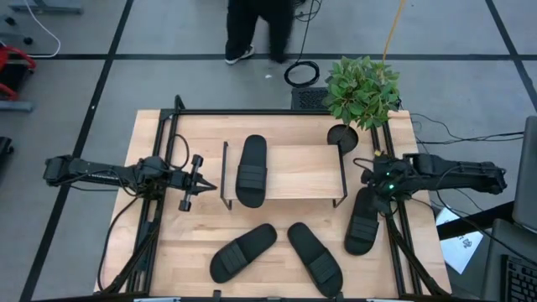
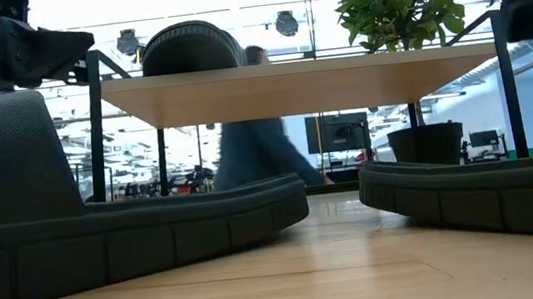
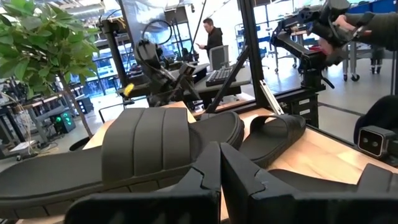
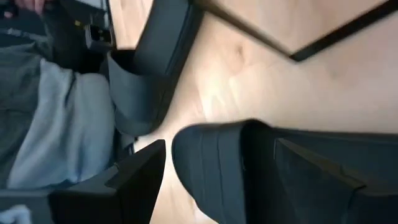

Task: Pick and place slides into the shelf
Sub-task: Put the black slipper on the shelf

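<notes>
On the desk [image 1: 193, 235] we see the shelf [image 1: 294, 172] standing near the far edge, between the two arms. One slide [image 1: 251, 170] lies on the shelf board at its left end, toe pointing toward the front edge. Two more slides lie on the desk in front of the shelf: the left one [image 1: 242, 252] angled toward the front-left, the right one [image 1: 315, 258] angled toward the front-right, their far ends close together. The fourth slide [image 1: 363, 221] lies on the desk by the right frame rail, just beside the shelf's right end.

The right gripper [image 1: 379, 186] hangs directly over the far end of this fourth slide; in the right wrist view its fingers [image 4: 134, 171] stand apart, clamped on nothing. The left gripper [image 1: 205, 187] hovers just left of the shelf's left end frame, its fingers [image 3: 208, 177] pressed together and holding nothing.

A potted plant [image 1: 361, 91] stands at the desk's far right corner. A person [image 1: 252, 29] stands on the floor beyond the desk.
</notes>
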{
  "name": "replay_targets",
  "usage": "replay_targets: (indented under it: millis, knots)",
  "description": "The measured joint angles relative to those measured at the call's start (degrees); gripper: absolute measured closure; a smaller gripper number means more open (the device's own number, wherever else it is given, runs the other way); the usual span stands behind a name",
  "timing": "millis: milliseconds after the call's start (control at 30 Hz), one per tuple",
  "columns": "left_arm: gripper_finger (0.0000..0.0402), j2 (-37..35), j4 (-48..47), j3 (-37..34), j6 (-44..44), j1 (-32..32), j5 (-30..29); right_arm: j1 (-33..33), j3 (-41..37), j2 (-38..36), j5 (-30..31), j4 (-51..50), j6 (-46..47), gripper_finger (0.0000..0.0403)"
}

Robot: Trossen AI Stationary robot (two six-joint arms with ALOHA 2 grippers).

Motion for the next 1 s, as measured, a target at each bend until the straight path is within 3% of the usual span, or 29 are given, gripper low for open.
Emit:
replay_targets:
  millis: [300, 467, 1000]
  knots:
    - [0.0396, -0.02, -0.69, 0.0, 0.02, -0.02, 0.0, 0.56, -8.93, -0.02, -8.1, 3.58, 3.53, 0.0117]
    - [0.0396, -0.02, -0.69, 0.0, 0.02, 0.0, 0.0, 3.8, -10.91, -0.02, -8.6, 8.72, 6.14, 0.0117]
    - [0.0396, -0.02, -0.72, 0.0, -0.07, -0.01, 0.0, 18.91, -11.32, 1.94, 4.03, 13.89, 16.2, 0.0117]
